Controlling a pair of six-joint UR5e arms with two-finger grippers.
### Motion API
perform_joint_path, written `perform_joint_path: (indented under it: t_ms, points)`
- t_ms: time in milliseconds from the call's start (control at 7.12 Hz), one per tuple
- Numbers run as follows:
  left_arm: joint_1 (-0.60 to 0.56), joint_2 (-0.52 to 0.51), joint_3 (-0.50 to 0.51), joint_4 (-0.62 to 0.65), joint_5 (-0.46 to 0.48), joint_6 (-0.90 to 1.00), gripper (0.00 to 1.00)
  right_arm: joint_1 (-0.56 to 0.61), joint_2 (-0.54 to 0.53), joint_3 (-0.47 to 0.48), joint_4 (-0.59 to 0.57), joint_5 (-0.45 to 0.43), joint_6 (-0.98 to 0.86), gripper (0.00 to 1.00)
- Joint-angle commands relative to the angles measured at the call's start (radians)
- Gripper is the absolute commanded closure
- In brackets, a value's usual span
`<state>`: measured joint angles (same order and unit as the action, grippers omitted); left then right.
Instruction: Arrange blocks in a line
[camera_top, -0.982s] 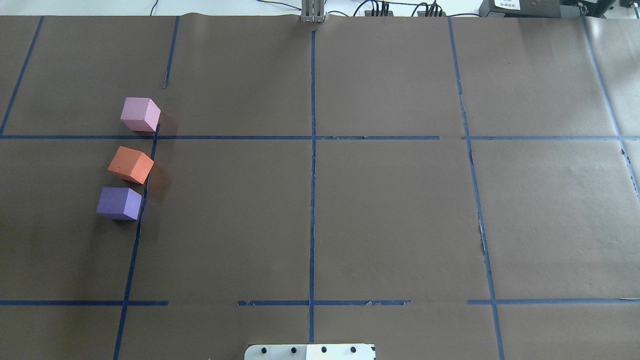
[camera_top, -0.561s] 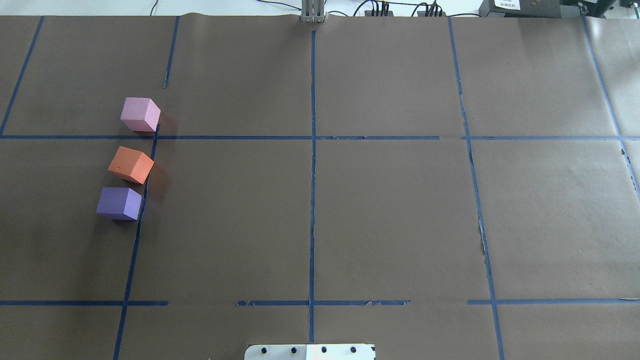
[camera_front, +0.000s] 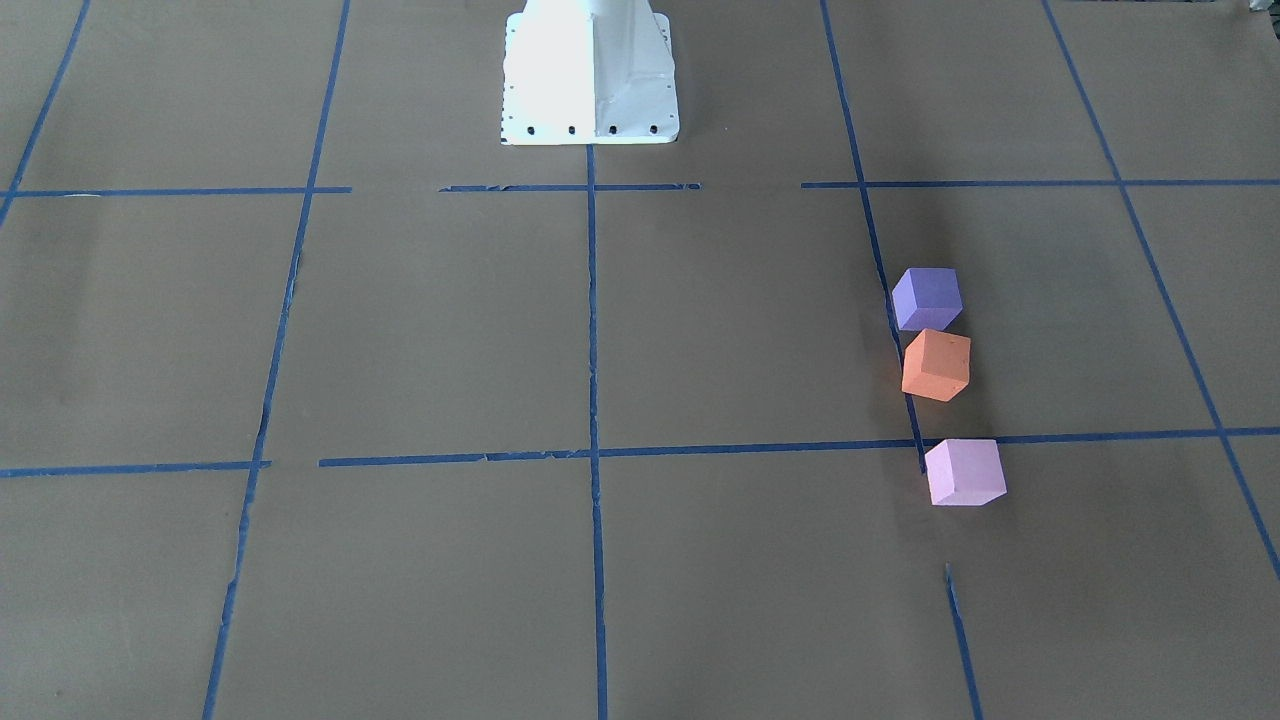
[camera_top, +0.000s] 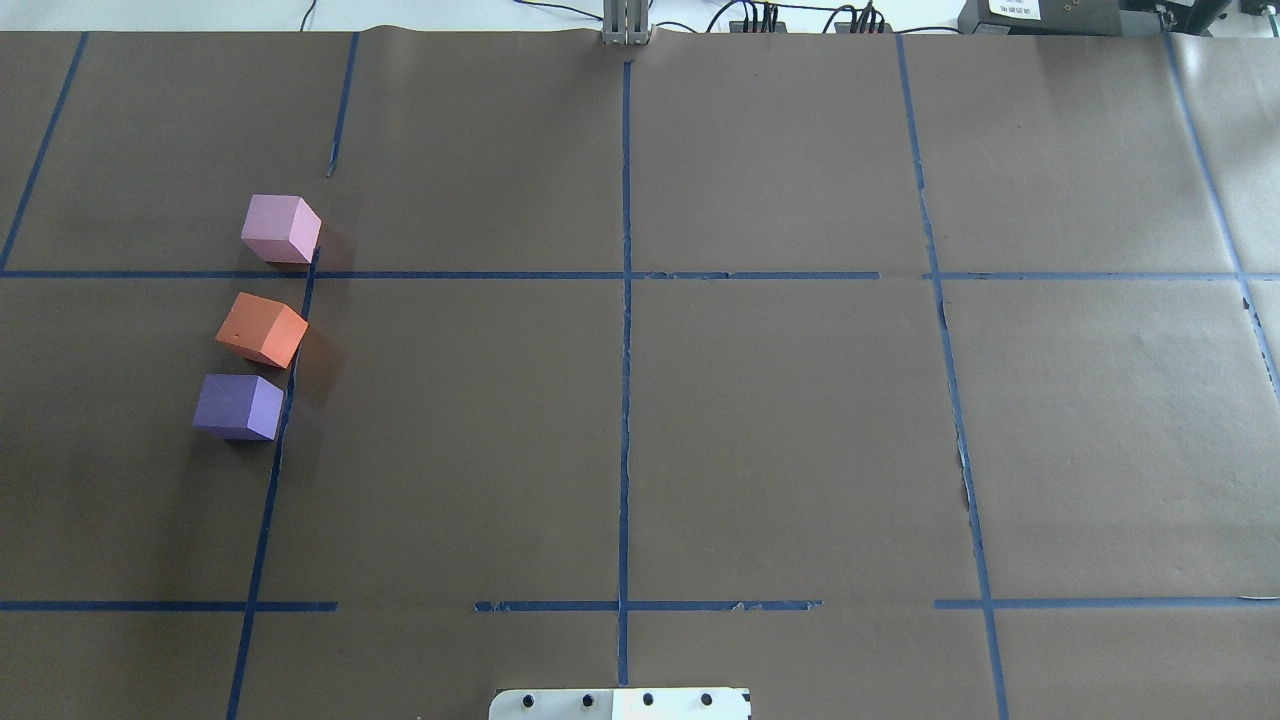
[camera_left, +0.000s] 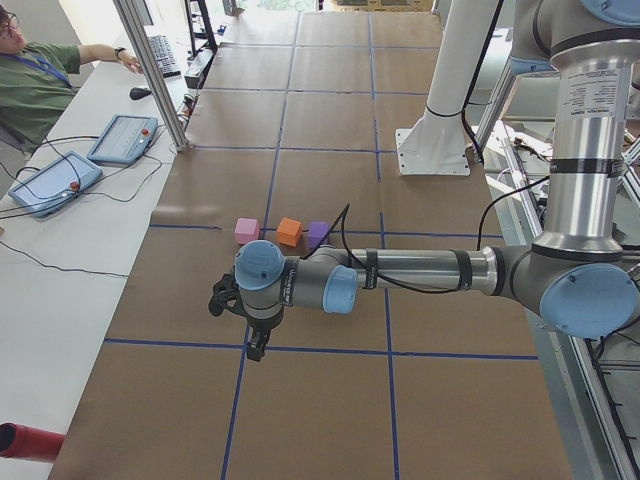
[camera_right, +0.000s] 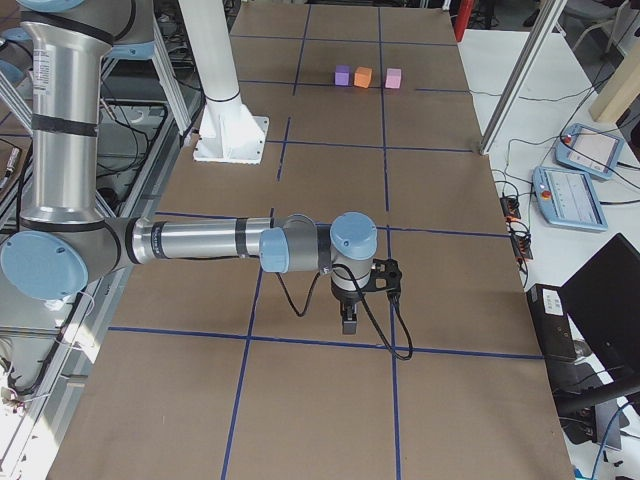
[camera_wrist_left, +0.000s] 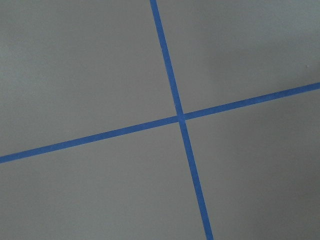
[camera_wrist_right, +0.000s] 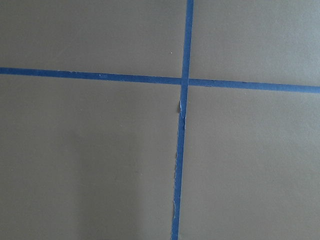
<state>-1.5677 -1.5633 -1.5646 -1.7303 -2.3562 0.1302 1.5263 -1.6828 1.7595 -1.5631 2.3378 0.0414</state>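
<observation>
Along the surface's (camera_top: 760, 420) left side, 3 blocks, pink (camera_top: 280, 228), orange (camera_top: 262, 329) and purple (camera_top: 238, 406), form a row running away from the robot. The left fingers (camera_left: 257, 345) hang nearer than the right fingers (camera_right: 347, 322); I cannot tell whether either pair is open or closed.

No legible txt; label (camera_top: 1014, 8) on black box (camera_top: 1085, 18) too blurry.
</observation>
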Motion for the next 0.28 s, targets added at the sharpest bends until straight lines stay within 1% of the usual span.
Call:
perform_joint_path:
  t_ms: [0,140]
  points:
    - [0.000,-0.001,-0.002,0.000,0.000,0.000,0.00,0.000,0.000,0.000,0.000,0.000,0.000,0.00]
    - [0.000,-0.001,-0.002,0.000,0.000,0.000,0.00,0.000,0.000,0.000,0.000,0.000,0.000,0.00]
